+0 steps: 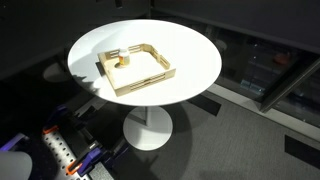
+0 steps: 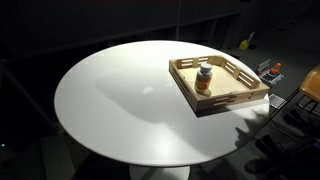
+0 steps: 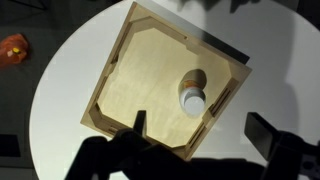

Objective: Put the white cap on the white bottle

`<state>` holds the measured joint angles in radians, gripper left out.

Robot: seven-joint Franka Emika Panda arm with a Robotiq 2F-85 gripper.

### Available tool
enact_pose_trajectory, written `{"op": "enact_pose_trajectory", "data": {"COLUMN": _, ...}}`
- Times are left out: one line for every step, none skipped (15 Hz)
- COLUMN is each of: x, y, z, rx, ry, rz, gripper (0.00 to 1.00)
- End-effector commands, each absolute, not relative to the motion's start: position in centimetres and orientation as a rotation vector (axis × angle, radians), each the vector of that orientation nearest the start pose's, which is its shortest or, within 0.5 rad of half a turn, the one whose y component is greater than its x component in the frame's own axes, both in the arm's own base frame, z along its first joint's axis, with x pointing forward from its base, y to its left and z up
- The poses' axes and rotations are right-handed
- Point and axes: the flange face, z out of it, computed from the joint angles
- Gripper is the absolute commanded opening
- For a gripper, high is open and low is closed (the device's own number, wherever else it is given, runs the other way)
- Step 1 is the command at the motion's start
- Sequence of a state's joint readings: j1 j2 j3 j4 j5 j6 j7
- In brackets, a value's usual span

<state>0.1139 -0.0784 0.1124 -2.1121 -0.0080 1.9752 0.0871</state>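
A small upright bottle (image 3: 191,92) with a brownish body and a round white top (image 3: 191,99) stands inside the light wooden tray (image 3: 120,60), near one of its side walls. It also shows in both exterior views (image 1: 124,61) (image 2: 204,77). I see no separate loose white cap anywhere; I cannot tell whether the white top is the cap. My gripper (image 3: 203,130) is open and empty. It hovers high above the tray's edge, and its two dark fingers straddle the tray wall just below the bottle in the wrist view.
The tray sits off-centre on a round white pedestal table (image 1: 190,55) (image 2: 110,100). An orange object (image 3: 14,47) lies on the dark floor beyond the table. Dark shelving and clutter (image 2: 272,70) surround the table.
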Motion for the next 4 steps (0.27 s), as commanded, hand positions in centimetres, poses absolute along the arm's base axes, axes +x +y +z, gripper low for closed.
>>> {"op": "enact_pose_trajectory", "data": {"x": 50.49, "y": 11.58, "z": 44.74, "rx": -3.159, "ry": -0.223, "rz": 0.097, "gripper": 1.00}}
{"op": "enact_pose_trajectory", "data": {"x": 50.46, "y": 11.48, "z": 44.76, "rx": -3.159, "ry": -0.221, "rz": 0.101, "gripper": 1.00}}
{"op": "enact_pose_trajectory", "data": {"x": 50.48, "y": 11.42, "z": 44.70, "rx": -3.159, "ry": -0.219, "rz": 0.103, "gripper": 1.00}}
{"op": "enact_pose_trajectory", "data": {"x": 50.50, "y": 11.37, "z": 44.64, "rx": -3.159, "ry": -0.218, "rz": 0.105, "gripper": 1.00}}
